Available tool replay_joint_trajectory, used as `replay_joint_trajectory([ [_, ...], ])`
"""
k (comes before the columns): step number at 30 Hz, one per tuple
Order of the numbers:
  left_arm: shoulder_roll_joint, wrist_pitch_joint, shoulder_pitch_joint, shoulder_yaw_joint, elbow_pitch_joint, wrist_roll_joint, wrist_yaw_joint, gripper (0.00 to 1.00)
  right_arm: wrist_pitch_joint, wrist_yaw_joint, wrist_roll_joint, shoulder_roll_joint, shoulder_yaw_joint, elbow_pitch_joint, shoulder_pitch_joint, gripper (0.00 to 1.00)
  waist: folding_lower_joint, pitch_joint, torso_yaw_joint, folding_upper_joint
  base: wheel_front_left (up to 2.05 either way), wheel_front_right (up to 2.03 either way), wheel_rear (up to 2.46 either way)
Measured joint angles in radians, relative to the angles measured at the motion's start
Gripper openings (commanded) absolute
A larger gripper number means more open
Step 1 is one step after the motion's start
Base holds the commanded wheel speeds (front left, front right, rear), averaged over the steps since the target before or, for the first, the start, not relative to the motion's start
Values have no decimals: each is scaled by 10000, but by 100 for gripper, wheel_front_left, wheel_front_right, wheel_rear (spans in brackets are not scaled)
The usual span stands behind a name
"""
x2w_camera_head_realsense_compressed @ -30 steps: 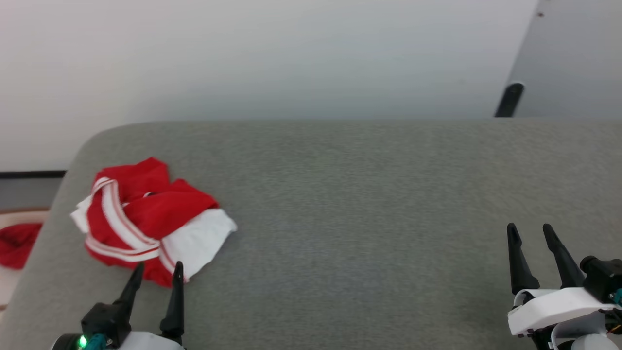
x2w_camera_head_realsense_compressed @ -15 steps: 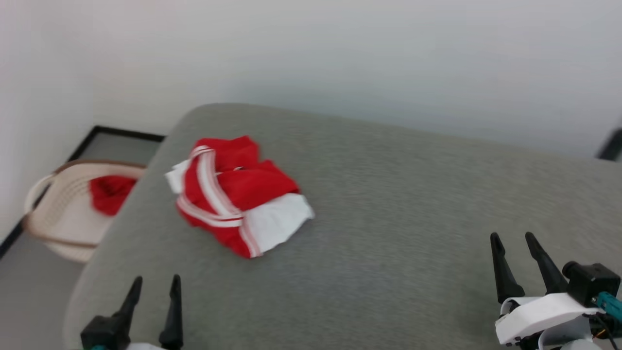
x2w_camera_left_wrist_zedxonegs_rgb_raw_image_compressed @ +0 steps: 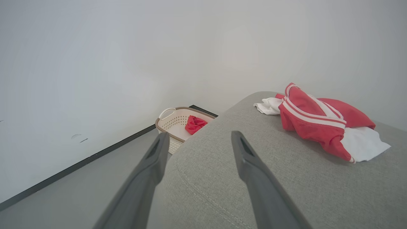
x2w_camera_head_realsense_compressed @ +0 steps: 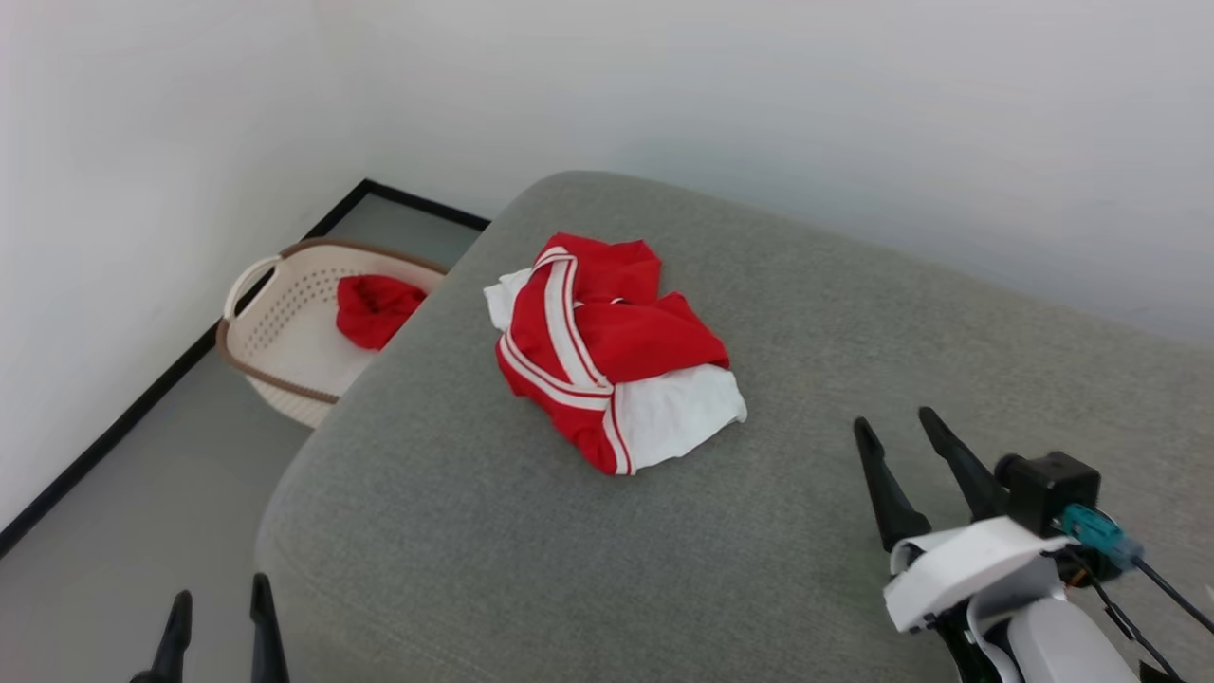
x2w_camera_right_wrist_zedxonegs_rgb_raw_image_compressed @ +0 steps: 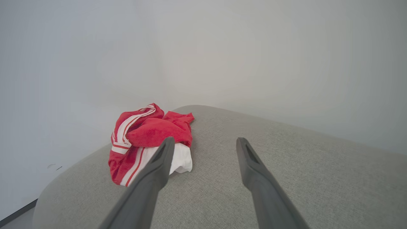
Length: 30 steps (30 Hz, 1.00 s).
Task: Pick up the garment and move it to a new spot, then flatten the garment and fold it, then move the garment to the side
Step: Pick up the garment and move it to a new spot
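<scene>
The garment lies crumpled on the grey cushion, touched by neither gripper. From the right gripper it sits ahead and off to the left of the fingers. Its white sleeve is the end closest to them, and the red, striped bulk lies farther off. In the right wrist view the left-hand finger crosses in front of that white edge, but there is bare cushion between them and no contact.

From the left gripper the heap lies ahead and well off to the right. These fingers point out past the cushion's rounded corner toward a basket on the floor, which holds a red scrap.

Both pairs of fingers stand spread wide and hold nothing.

The heap's longer run goes slantwise, from the white sleeve by the right fingers to the striped end farther away on their left.

The right arm looks the nearer. It would need a short reach forward and to the left to reach the sleeve, while the left arm would have to swing well to the right first.
</scene>
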Motion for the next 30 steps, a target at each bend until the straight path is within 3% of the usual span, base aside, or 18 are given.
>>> replay_joint_trajectory([
  [8,-184,0,288,224,-320,94,29,100,-267,0,355,-130,571,642,-493,100,0,169,153,0,0,0,0],
  [14,-19,0,-352,-257,48,117,-261,100,-403,0,416,-232,359,779,-386,100,0,196,27,0,0,0,0],
  [18,453,23,-1640,-1195,692,2,-435,100,-451,0,221,-328,-173,596,-1,100,0,348,-43,0,0,0,0],
  [21,1110,161,-2733,-2017,1346,-27,-491,100,-456,0,-102,-228,-374,284,115,100,0,476,-159,0,0,0,0],
  [27,2541,178,-5409,-3563,2943,-1601,-502,100,-439,2,-690,12,-257,-203,-361,100,0,848,-732,0,0,0,0],
  [30,3005,487,-6599,-4163,3986,-3081,-500,100,-426,2,-821,125,-2,-290,-688,100,0,1134,-1157,0,0,0,0],
])
